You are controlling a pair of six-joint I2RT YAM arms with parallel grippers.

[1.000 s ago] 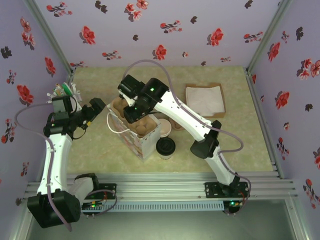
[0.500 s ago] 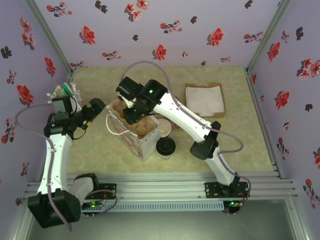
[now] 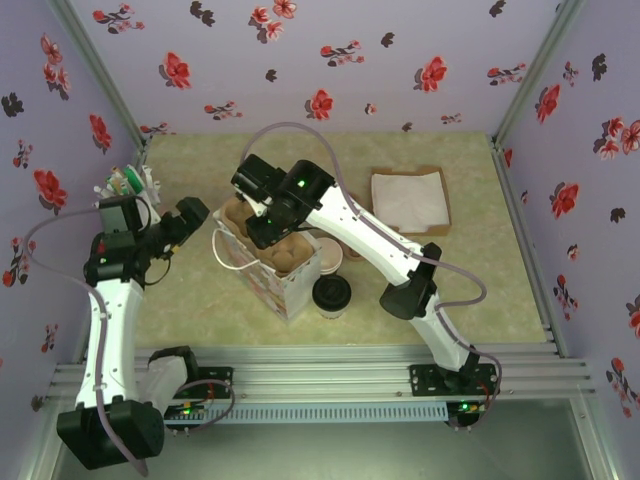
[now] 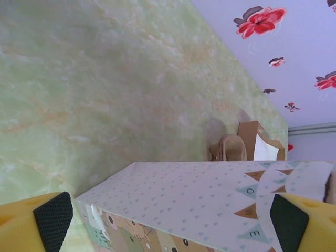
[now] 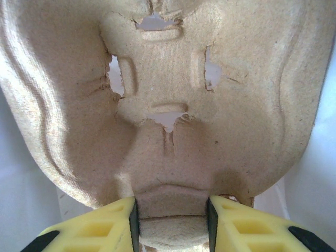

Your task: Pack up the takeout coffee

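Right hand pinches the brown cardboard cup tray in the patterned paper bag, mid-frame. Left hand is wide. Next, probably: grab the black-lidded white paper coffee cup.

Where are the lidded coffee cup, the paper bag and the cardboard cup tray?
takeout coffee (image 3: 331,292): overhead view, on its black lid.
paper bag (image 4: 199,194): left wrist view, on its patterned side.
cardboard cup tray (image 5: 168,131): right wrist view, on its middle.

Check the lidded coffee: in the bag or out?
Out. The coffee stands upright, lid on, on the table beside the bag. The right gripper holds a pulp carrier at the bag's mouth.
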